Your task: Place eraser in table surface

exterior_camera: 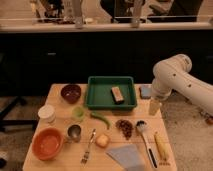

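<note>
on the light wooden desk [59, 105] we judge the task not yet begun. the green tray [111, 80] holds the eraser [117, 94], right of its middle. the gripper [154, 108] hangs at the desk's right edge, wide and empty, well apart from the eraser. the arm [175, 75] is cut off at the right.

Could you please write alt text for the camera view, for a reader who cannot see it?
An eraser lies in a green tray on a wooden table, among bowls and cutlery. The robot's open claw hangs empty over the table's right edge, right of the tray.
</note>
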`<action>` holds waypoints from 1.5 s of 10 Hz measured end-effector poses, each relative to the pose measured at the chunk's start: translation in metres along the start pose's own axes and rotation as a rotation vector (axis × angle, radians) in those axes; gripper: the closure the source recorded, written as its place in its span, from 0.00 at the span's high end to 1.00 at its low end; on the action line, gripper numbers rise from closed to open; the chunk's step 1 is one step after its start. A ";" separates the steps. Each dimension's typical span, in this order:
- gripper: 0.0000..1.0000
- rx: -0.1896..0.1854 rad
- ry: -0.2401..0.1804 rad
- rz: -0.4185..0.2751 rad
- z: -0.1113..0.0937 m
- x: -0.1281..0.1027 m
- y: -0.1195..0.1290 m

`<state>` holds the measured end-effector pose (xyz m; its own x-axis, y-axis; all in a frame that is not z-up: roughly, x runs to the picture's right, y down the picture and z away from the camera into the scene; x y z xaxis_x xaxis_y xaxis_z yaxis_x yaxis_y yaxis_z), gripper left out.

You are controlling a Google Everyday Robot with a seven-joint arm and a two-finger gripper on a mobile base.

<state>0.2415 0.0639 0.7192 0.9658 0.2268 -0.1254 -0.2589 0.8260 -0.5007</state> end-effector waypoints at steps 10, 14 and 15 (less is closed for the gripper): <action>0.80 -0.079 -0.076 0.255 0.030 -0.019 -0.015; 0.80 -0.078 -0.080 0.256 0.031 -0.020 -0.015; 0.80 -0.073 -0.095 0.283 0.034 -0.022 -0.016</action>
<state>0.2242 0.0628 0.7591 0.8491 0.4929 -0.1898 -0.5130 0.6843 -0.5182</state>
